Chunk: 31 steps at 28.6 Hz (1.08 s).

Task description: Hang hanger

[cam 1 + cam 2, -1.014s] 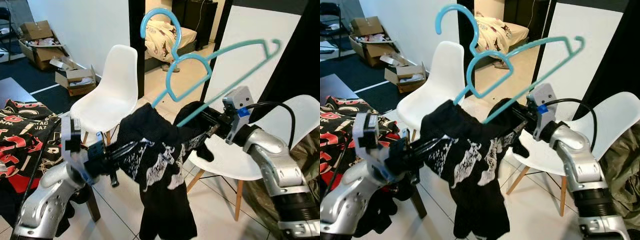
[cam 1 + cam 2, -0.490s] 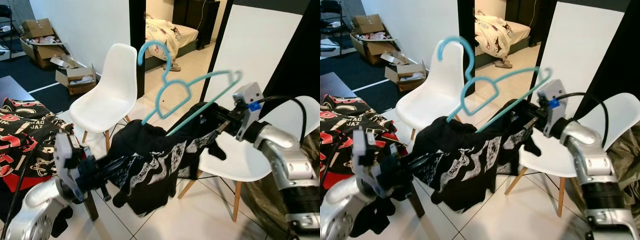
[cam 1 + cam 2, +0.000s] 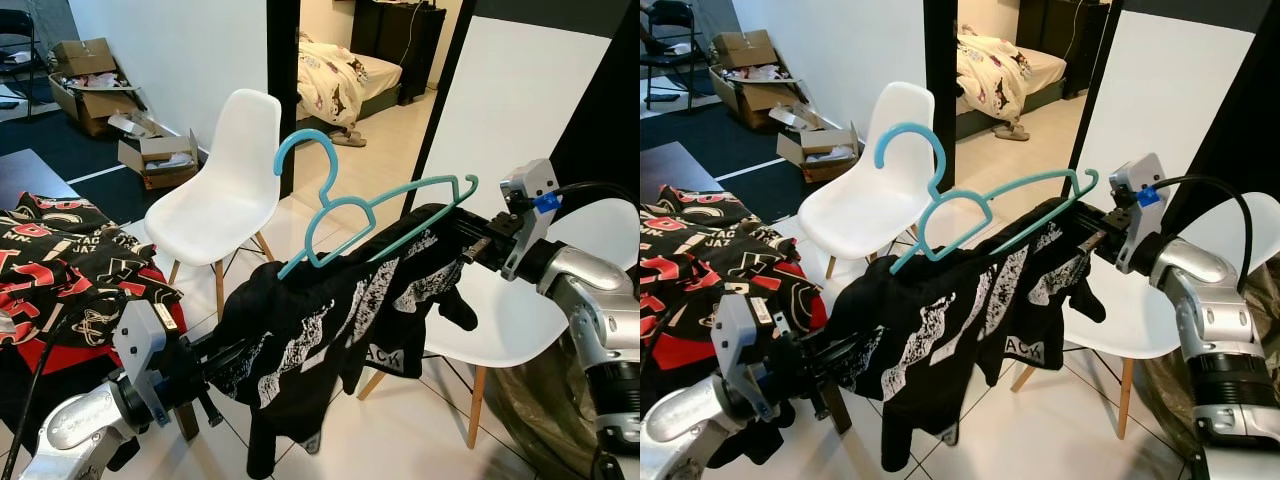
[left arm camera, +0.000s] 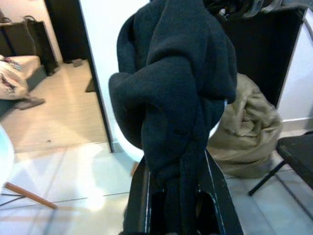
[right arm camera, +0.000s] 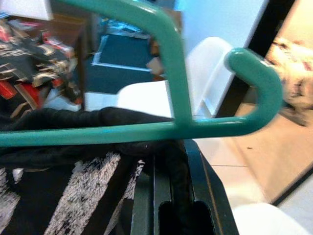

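teal plastic hanger (image 3: 375,215) with curved hook, tilted, partly threaded into black t-shirt with white print (image 3: 330,320), stretched mid-air between both arms. left gripper (image 4: 176,196) pinching bunched black fabric; right gripper (image 5: 168,196) clamped on shirt edge just beneath hanger bar. white moulded chair (image 3: 225,190) behind. olive-green bag (image 4: 244,132) on floor, seen from left wrist. notched hanger end close up from right wrist.

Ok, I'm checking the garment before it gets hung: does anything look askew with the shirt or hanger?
Yes. The teal hanger is tilted and is only partly inside the black printed shirt, its right end still outside. The shirt is bunched and stretched between the left gripper and right gripper, sagging unevenly.
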### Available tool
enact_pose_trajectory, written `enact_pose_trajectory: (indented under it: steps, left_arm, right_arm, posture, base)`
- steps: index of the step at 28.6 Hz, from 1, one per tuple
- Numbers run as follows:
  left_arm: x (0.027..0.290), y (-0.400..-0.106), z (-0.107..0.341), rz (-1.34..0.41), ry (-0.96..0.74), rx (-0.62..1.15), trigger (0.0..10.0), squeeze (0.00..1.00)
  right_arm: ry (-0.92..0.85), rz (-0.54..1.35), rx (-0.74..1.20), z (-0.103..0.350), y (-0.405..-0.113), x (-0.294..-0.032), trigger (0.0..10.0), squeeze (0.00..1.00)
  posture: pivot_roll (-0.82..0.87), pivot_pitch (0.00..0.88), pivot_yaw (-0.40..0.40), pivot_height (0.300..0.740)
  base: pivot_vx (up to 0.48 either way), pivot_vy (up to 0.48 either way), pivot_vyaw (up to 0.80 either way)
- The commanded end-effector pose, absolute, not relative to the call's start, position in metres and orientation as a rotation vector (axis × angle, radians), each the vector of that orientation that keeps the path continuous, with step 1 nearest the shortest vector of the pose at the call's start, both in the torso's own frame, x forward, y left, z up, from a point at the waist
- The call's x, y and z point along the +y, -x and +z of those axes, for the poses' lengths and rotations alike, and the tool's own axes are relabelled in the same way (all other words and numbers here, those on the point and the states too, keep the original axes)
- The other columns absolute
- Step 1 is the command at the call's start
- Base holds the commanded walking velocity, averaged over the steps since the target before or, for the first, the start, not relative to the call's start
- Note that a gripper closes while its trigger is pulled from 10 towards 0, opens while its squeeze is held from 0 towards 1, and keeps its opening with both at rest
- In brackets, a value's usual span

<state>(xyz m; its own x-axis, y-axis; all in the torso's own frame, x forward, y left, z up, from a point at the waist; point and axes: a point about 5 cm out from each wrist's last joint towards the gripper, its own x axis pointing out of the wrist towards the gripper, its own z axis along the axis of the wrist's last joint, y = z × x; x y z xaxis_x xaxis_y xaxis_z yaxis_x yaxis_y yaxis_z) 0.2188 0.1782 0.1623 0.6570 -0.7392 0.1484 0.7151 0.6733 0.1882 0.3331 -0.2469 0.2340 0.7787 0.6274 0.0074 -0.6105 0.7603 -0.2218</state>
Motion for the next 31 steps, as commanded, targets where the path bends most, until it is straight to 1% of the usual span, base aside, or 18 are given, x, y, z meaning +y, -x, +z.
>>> enact_pose_trajectory:
  steps: [1, 4, 6, 7, 8, 9, 11, 12, 13, 15, 17, 19, 20, 22, 26, 31]
  left_arm:
    - [0.181, -0.219, 0.169, -0.804, -0.193, -0.236, 10.0, 0.00]
    - [0.181, -0.219, 0.172, -0.803, -0.235, -0.242, 10.0, 0.00]
    - [0.182, -0.217, 0.175, -0.833, -0.338, -0.233, 10.0, 0.00]
    - [0.183, -0.217, 0.175, -0.845, -0.373, -0.228, 10.0, 0.00]
    - [0.183, -0.217, 0.175, -0.845, -0.373, -0.228, 10.0, 0.00]
    - [0.188, -0.216, 0.176, -0.851, -0.423, -0.217, 10.0, 0.00]
    - [0.188, -0.216, 0.176, -0.851, -0.423, -0.217, 10.0, 0.00]
    - [0.195, -0.217, 0.179, -0.844, -0.480, -0.209, 10.0, 0.00]
    - [0.195, -0.217, 0.179, -0.844, -0.480, -0.209, 10.0, 0.00]
    - [0.209, -0.221, 0.186, -0.815, -0.600, -0.203, 10.0, 0.00]
    - [0.209, -0.221, 0.186, -0.815, -0.600, -0.203, 10.0, 0.00]
    - [0.217, -0.223, 0.191, -0.794, -0.689, -0.204, 10.0, 0.00]
    - [0.217, -0.223, 0.191, -0.794, -0.689, -0.204, 10.0, 0.00]
    - [0.220, -0.223, 0.192, -0.788, -0.750, -0.199, 10.0, 0.00]
    - [0.222, -0.223, 0.192, -0.787, -0.776, -0.195, 10.0, 0.00]
    - [0.221, -0.224, 0.191, -0.802, -0.797, -0.187, 10.0, 0.00]
  right_arm:
    - [0.203, 0.724, -0.095, 0.242, -0.329, -0.252, 0.0, 0.00]
    - [0.196, 0.757, -0.081, 0.242, -0.326, -0.256, 0.0, 0.00]
    - [0.161, 0.775, -0.069, 0.246, -0.324, -0.268, 0.0, 0.00]
    - [0.153, 0.776, -0.066, 0.247, -0.324, -0.272, 0.0, 0.00]
    - [0.153, 0.776, -0.066, 0.247, -0.324, -0.272, 0.0, 0.00]
    - [0.169, 0.782, -0.045, 0.246, -0.323, -0.276, 0.0, 0.00]
    - [0.169, 0.782, -0.045, 0.246, -0.323, -0.276, 0.0, 0.00]
    - [0.183, 0.791, -0.027, 0.246, -0.322, -0.280, 0.0, 0.00]
    - [0.183, 0.791, -0.027, 0.246, -0.322, -0.280, 0.0, 0.00]
    - [0.197, 0.792, -0.007, 0.249, -0.320, -0.288, 0.0, 0.00]
    - [0.197, 0.792, -0.007, 0.249, -0.320, -0.288, 0.0, 0.00]
    - [0.193, 0.776, -0.012, 0.254, -0.320, -0.296, 0.0, 0.00]
    - [0.193, 0.776, -0.012, 0.254, -0.320, -0.296, 0.0, 0.00]
    - [0.185, 0.759, -0.025, 0.260, -0.318, -0.304, 0.0, 0.00]
    - [0.188, 0.775, -0.032, 0.265, -0.316, -0.307, 0.0, 0.00]
    - [0.206, 0.812, -0.043, 0.269, -0.314, -0.305, 0.0, 0.00]
  posture:
    - [0.08, 0.000, -0.085, 0.740]
    - [0.09, 0.000, -0.090, 0.740]
    - [0.09, 0.000, -0.091, 0.740]
    - [0.09, 0.000, -0.091, 0.740]
    - [0.09, 0.000, -0.091, 0.740]
    - [0.09, 0.000, -0.092, 0.740]
    - [0.09, 0.000, -0.092, 0.740]
    - [0.09, 0.000, -0.093, 0.740]
    - [0.09, 0.000, -0.093, 0.740]
    - [0.09, 0.000, -0.092, 0.740]
    - [0.09, 0.000, -0.092, 0.740]
    - [0.10, 0.000, -0.093, 0.740]
    - [0.10, 0.000, -0.093, 0.740]
    - [0.09, 0.000, -0.092, 0.740]
    - [0.09, 0.000, -0.091, 0.740]
    - [0.09, 0.000, -0.089, 0.740]
  base:
    - [0.000, 0.000, 0.00]
    - [0.000, 0.000, 0.00]
    - [0.000, 0.000, 0.00]
    - [0.000, 0.000, 0.00]
    - [0.000, 0.000, 0.00]
    - [0.000, 0.000, 0.00]
    - [0.000, 0.000, 0.00]
    - [0.000, 0.000, 0.00]
    - [0.000, 0.000, 0.00]
    - [0.000, 0.000, 0.00]
    - [0.000, 0.000, 0.00]
    - [0.000, 0.000, 0.00]
    - [0.000, 0.000, 0.00]
    - [0.000, 0.000, 0.00]
    - [0.000, 0.000, 0.00]
    - [0.000, 0.000, 0.00]
